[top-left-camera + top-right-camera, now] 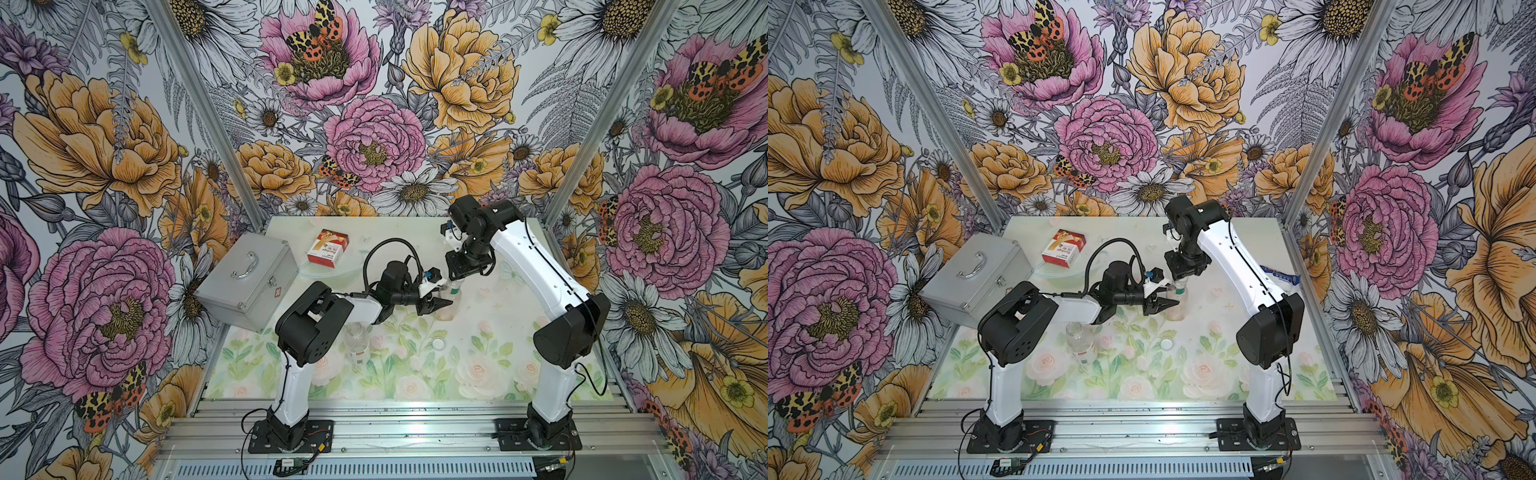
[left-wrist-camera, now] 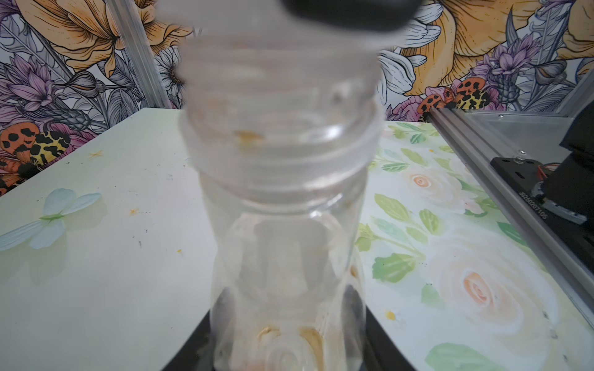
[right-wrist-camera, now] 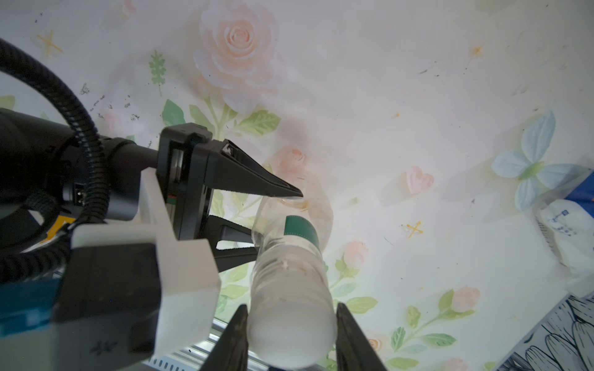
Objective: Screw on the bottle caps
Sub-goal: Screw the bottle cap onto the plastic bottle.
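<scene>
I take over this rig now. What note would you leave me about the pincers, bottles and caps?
Grip: left pincer shut on the green-label bottle, upright; right pincer shut from above on the cap on its neck, tightness unclear.
Elsewhere: red-label bottle stands uncapped; loose cap lies on the table, apart from it.
Done: nothing surely closed.
Left: finish this cap, then screw the loose cap onto the red-label bottle.

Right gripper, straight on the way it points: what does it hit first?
The right gripper grips the white cap atop the green-labelled bottle held by the left gripper; that comes first.
</scene>
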